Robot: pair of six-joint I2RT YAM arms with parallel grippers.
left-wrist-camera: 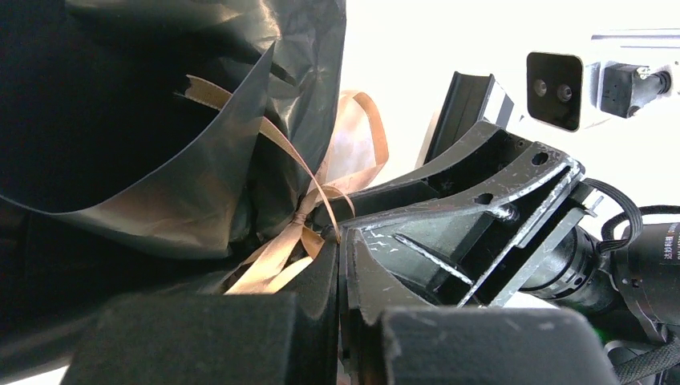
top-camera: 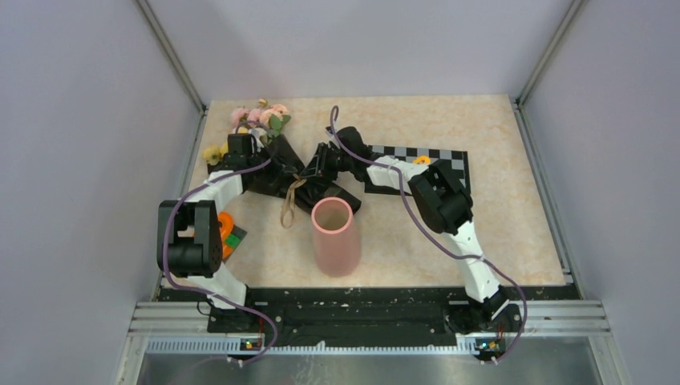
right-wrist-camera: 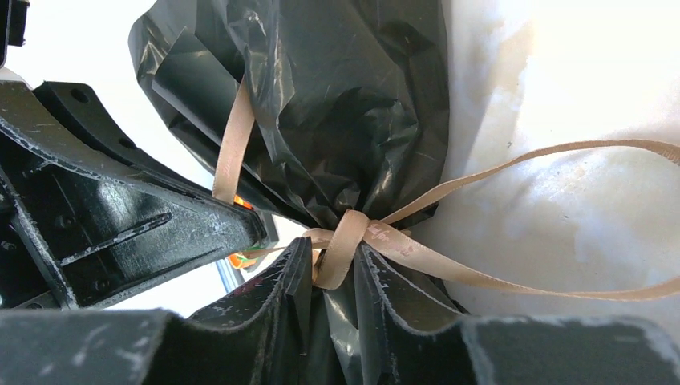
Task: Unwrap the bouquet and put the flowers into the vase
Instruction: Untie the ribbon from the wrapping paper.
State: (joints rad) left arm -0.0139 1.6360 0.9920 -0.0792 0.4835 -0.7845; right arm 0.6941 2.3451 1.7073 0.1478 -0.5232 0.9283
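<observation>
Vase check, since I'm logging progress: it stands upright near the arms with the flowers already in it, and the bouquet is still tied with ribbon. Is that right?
Not quite. The vase stands upright but is empty. The flowers are still in the bouquet, which lies on the table behind it, as the top external view shows. The ribbon is still tied.

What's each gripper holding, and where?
Left gripper: shut, seemingly on a ribbon strand by the knot. Right gripper: closing on the knot at the bouquet's neck.
</observation>
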